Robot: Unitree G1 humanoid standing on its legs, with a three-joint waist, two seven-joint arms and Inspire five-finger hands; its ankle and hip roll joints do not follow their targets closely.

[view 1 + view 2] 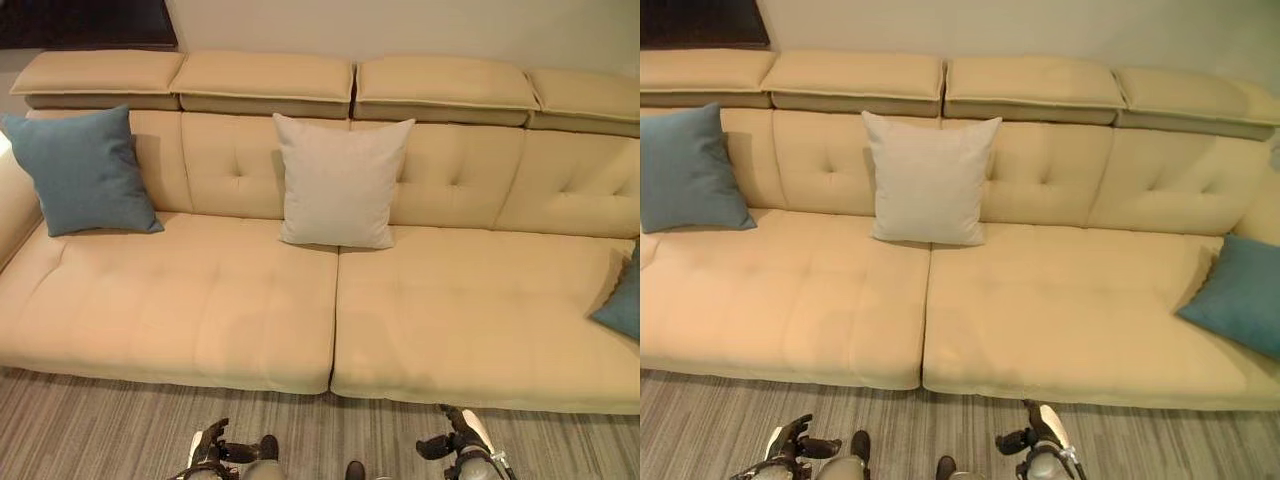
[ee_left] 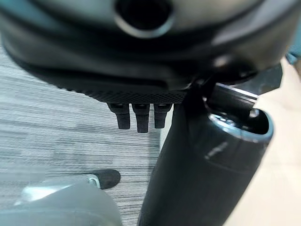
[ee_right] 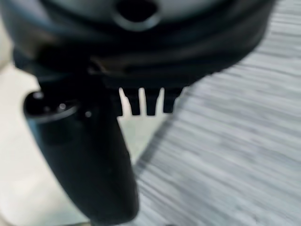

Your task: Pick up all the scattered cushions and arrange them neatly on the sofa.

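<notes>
Three cushions rest on the beige sofa (image 1: 250, 320). A blue cushion (image 1: 80, 170) leans against the backrest at the far left. Upright at the middle of the backrest stands a light grey cushion (image 1: 338, 182). A teal cushion (image 1: 1240, 295) lies tilted at the sofa's far right end. My left hand (image 1: 210, 450) and right hand (image 1: 460, 440) hang low over the carpet in front of the sofa, both open and holding nothing. In the wrist views the left hand's fingers (image 2: 137, 117) and the right hand's fingers (image 3: 149, 104) point mostly down toward the floor.
Grey striped carpet (image 1: 90, 430) runs along the sofa's front edge. The wide seat (image 1: 470, 320) between the grey and teal cushions is bare. A dark panel (image 1: 85, 22) sits on the wall at the upper left.
</notes>
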